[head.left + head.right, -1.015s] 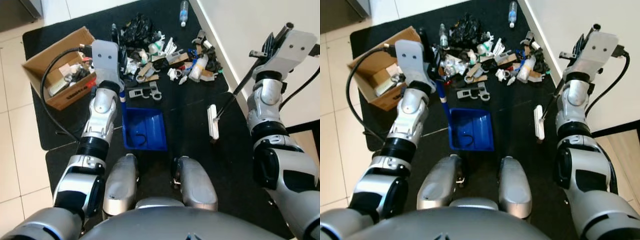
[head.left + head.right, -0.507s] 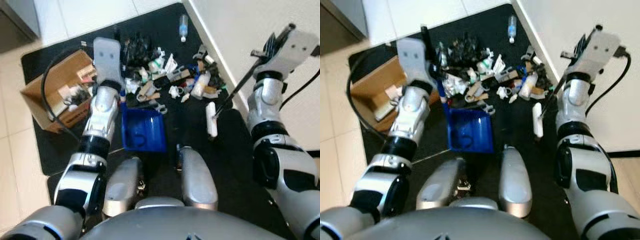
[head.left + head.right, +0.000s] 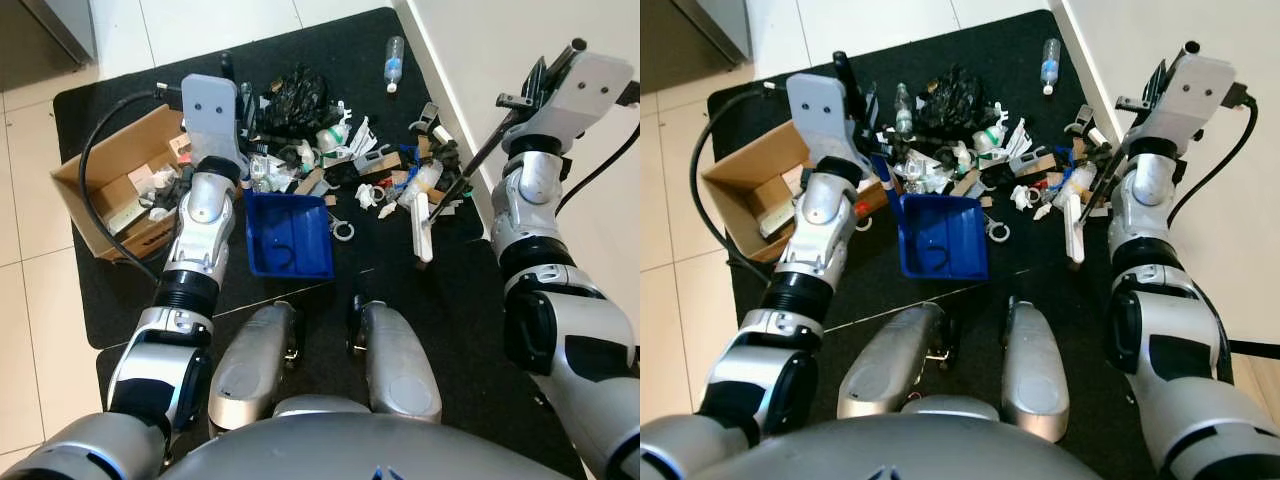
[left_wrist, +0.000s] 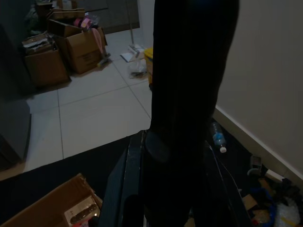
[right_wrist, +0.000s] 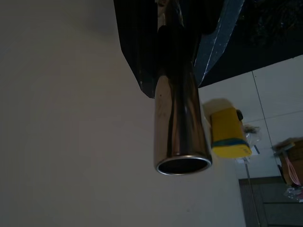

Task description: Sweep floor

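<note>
Mixed litter point(image 3: 345, 150) lies heaped on a black mat point(image 3: 450, 300). A blue dustpan point(image 3: 290, 235) rests flat on the mat with its far edge against the heap. My left gripper point(image 3: 855, 85) is shut on its upright blue handle point(image 3: 881, 170), which looks dark in the left wrist view. My right gripper point(image 3: 550, 70) is shut on the broom's metal tube point(image 5: 177, 127). The thin shaft slants down to the white brush head point(image 3: 422, 232), which sits at the heap's right edge.
An open cardboard box point(image 3: 75, 190) with scraps stands on the mat's left side. A white wall point(image 3: 480, 60) runs along the right. A plastic bottle point(image 3: 393, 62) lies beyond the heap. Tiled floor point(image 3: 40, 330) surrounds the mat. My knees point(image 3: 255, 360) are just behind the dustpan.
The view has shifted. The dustpan now touches the heap, where a gap showed before. The brush head has closed in on the heap's right edge.
</note>
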{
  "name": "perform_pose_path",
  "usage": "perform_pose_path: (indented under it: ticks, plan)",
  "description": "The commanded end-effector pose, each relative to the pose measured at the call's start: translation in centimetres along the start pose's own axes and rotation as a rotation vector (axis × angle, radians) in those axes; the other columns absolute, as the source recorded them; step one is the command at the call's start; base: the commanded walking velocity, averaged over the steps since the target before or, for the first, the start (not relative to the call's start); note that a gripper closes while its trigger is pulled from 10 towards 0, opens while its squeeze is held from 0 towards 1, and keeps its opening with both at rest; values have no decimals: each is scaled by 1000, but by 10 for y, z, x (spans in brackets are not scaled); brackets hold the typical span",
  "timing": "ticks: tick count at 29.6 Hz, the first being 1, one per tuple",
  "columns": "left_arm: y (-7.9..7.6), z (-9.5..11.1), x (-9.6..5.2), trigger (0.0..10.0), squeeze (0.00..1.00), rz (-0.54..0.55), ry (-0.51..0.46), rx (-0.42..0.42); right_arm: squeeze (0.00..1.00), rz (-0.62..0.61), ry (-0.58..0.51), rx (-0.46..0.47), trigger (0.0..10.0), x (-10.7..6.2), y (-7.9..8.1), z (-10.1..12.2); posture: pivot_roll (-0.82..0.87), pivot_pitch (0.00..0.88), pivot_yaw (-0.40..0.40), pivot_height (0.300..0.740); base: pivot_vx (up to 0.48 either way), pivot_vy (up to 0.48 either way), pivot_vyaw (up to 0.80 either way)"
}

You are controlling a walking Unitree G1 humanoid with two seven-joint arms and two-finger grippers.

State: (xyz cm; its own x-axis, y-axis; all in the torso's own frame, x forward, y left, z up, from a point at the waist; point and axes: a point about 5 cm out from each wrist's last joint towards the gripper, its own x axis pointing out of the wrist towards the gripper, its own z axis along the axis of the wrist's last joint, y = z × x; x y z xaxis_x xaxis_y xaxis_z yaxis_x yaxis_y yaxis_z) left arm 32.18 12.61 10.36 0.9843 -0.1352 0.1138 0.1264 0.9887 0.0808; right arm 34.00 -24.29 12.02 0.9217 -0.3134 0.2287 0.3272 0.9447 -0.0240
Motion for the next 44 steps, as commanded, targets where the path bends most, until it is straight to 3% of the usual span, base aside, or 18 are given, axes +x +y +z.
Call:
perform_pose_path:
  ticks: [1, 12, 17, 19, 21, 24, 25, 26, 33, 39, 44]
  plan:
    - [0, 0, -2, 10000, 0, -9, -8, 12, 0, -6, -3, -10, 10000, -2, -4, -2, 109, 104, 19, 740, 0, 0, 0]
    - [11, 9, -8, 10000, 0, -10, -64, 76, 0, 16, -16, -20, 10000, -2, -1, -1, 121, 100, 24, 740, 0, 0, 0]
    - [31, 15, -21, 10000, 0, 32, -88, 101, 0, 87, -36, -33, 10000, -4, 10, 0, 128, 100, 28, 740, 0, 0, 0]
    - [48, 18, -29, 10000, 0, 97, -94, 122, 0, 122, -37, -31, 10000, -5, 15, 0, 140, 100, 26, 740, 0, 0, 0]
    - [55, 18, -32, 10000, 0, 125, -93, 133, 0, 134, -35, -28, 10000, -5, 17, 0, 140, 100, 26, 740, 0, 0, 0]
    - [80, 9, -42, 10000, 0, 227, -28, 151, 0, 161, -28, -17, 10000, -6, 23, -1, 160, 104, 21, 740, 0, 0, 0]
    - [80, 9, -42, 10000, 0, 227, -28, 151, 0, 161, -28, -17, 10000, -6, 23, -1, 160, 104, 21, 740, 0, 0, 0]
    - [90, -1, -48, 10000, 0, 265, 23, 156, 0, 172, -22, -15, 10000, -5, 27, -1, 162, 105, 19, 740, 0, 0, 0]
    - [98, -25, -57, 10000, 0, 314, 138, 149, 0, 200, -20, -8, 10000, -4, 33, 0, 168, 118, 7, 740, 0, 0, 0]
    - [98, -26, -55, 10000, 0, 332, 133, 139, 0, 213, -21, -4, 10000, -4, 35, 0, 162, 125, 2, 740, 0, 0, 0]
    - [96, -24, -48, 10000, 0, 329, 100, 177, 0, 227, -25, 6, 10000, -5, 38, 1, 156, 134, -1, 740, 0, 0, 0]
